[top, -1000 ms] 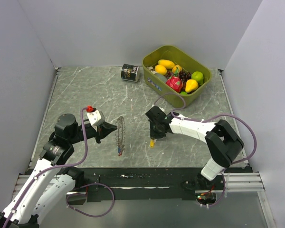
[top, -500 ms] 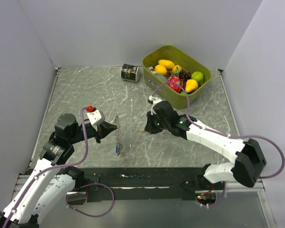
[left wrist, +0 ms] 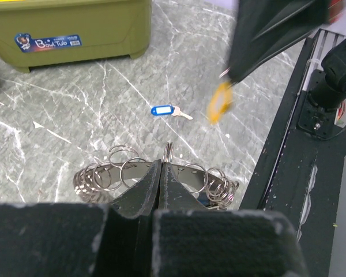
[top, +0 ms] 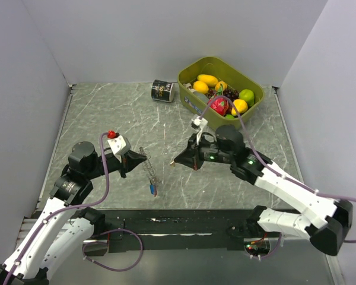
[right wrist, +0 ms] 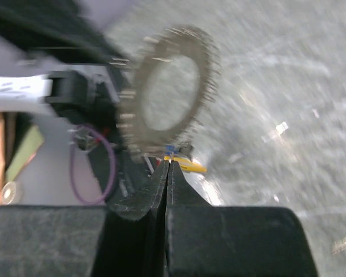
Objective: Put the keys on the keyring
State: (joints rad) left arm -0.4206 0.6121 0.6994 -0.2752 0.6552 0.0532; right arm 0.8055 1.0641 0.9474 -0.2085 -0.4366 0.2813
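Grips the keyring [top: 148, 173] in the left gripper [top: 140, 159], jaws pressed tight on one coil at its upper edge, ring hanging upright over the near middle of the marble table [top: 107, 113]. Faces it with the right gripper [top: 175, 162], near but apart, jaws closed on a yellow-tagged key [right wrist: 189, 167] (tag sticking out sideways past the tips, metal blade too blurred to make out). Shows, from the left wrist, a blue-tagged key [left wrist: 164, 110] lying flat on the marble beyond the ring, touching nothing. Cannot tell from above whether the blue fleck at the ring's low end hangs from it. Farther back, well apart: a green bin [top: 196, 66] of toy fruit and, just beside it, a black can [top: 162, 91] on its side
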